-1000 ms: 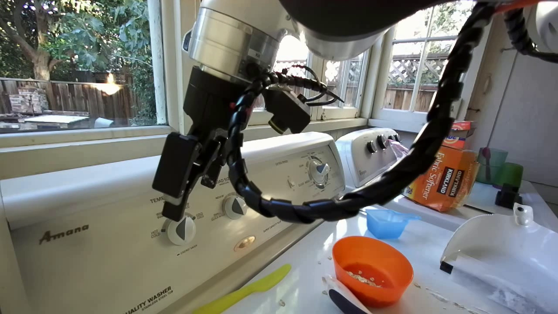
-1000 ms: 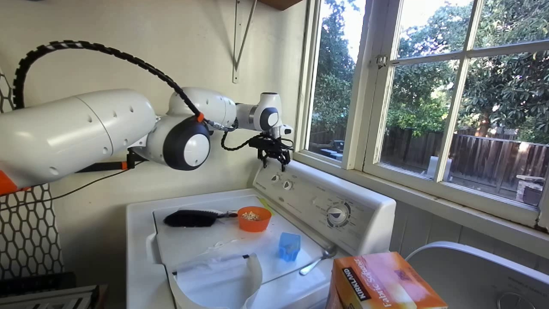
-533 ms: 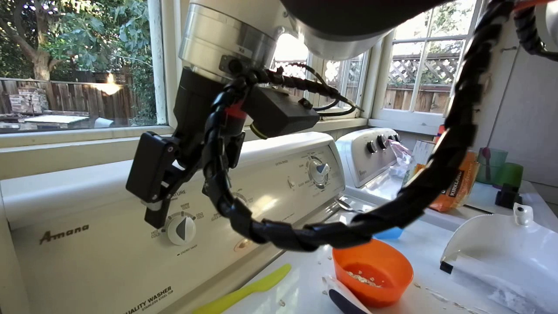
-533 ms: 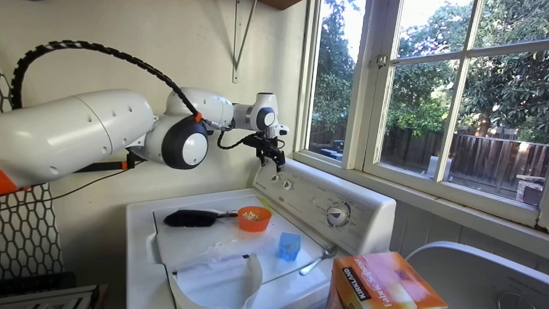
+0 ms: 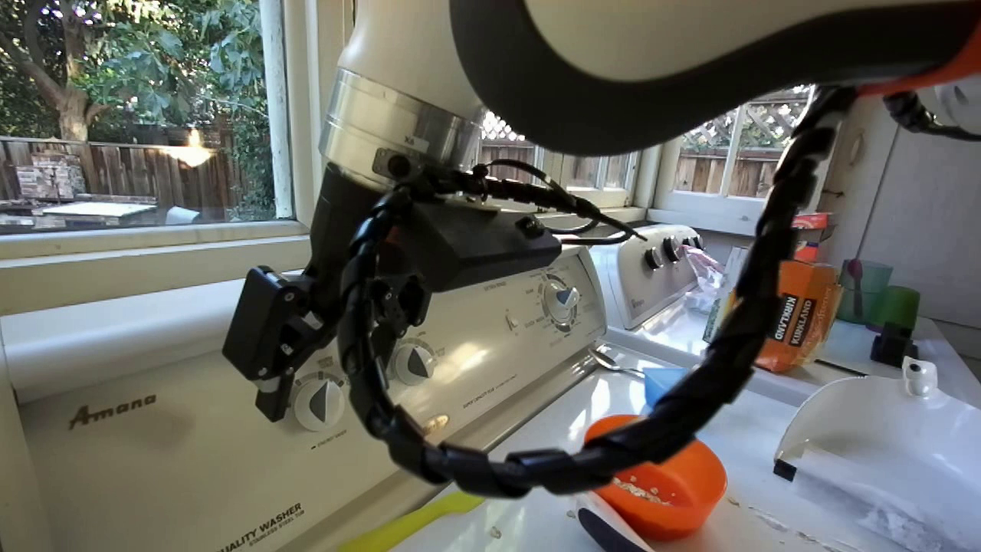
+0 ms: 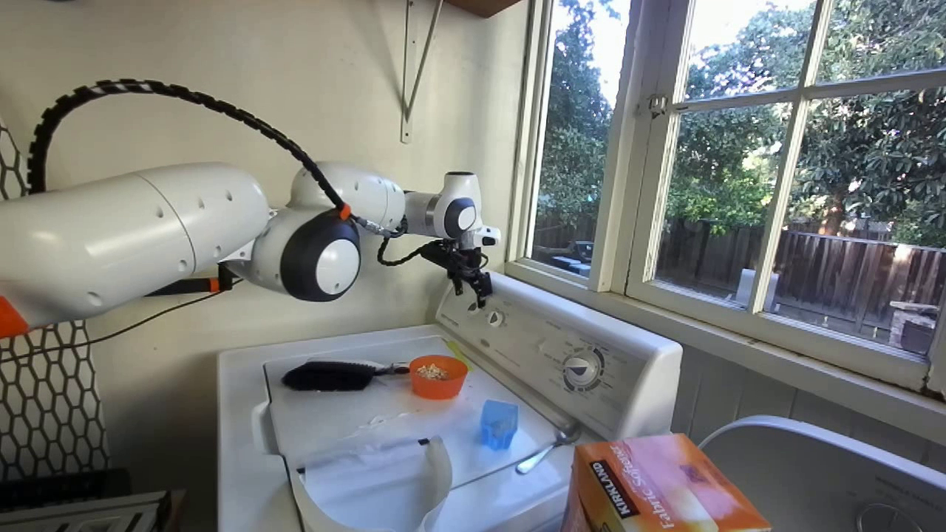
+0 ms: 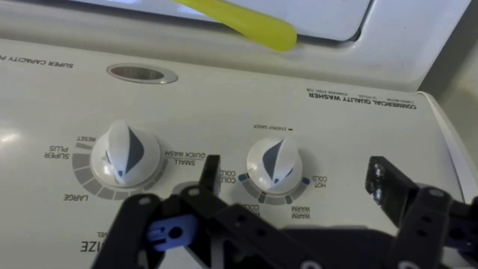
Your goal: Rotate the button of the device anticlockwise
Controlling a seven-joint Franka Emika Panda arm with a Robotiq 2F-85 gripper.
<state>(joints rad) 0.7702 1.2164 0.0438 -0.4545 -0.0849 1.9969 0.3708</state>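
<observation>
The washer panel (image 5: 191, 460) carries white round knobs with grey-blue pointers. The temperature knob (image 7: 274, 164) lies between the two fingers of my open gripper (image 7: 294, 175) in the wrist view, left of the middle of the gap. No finger visibly touches it. The temperature knob also shows in an exterior view (image 5: 319, 404), with one fingertip just left of it. The load size knob (image 7: 125, 155) is beside it, outside the left finger in the wrist view. A larger dial (image 5: 561, 299) is farther along the panel. A cable hides part of the gripper (image 5: 329, 376) there.
On the washer lid are an orange bowl (image 6: 437, 378), a blue scoop (image 6: 499, 425), a black brush (image 6: 329, 375), a white dustpan (image 6: 377, 480) and a yellow utensil (image 7: 257, 28). A fabric softener box (image 6: 658, 488) stands nearby. The window (image 5: 138, 115) is behind the panel.
My gripper has tilted, shifted left in an exterior view, then come down toward the temperature knob. The fingers stay apart. The temperature knob's pointer has not visibly turned.
</observation>
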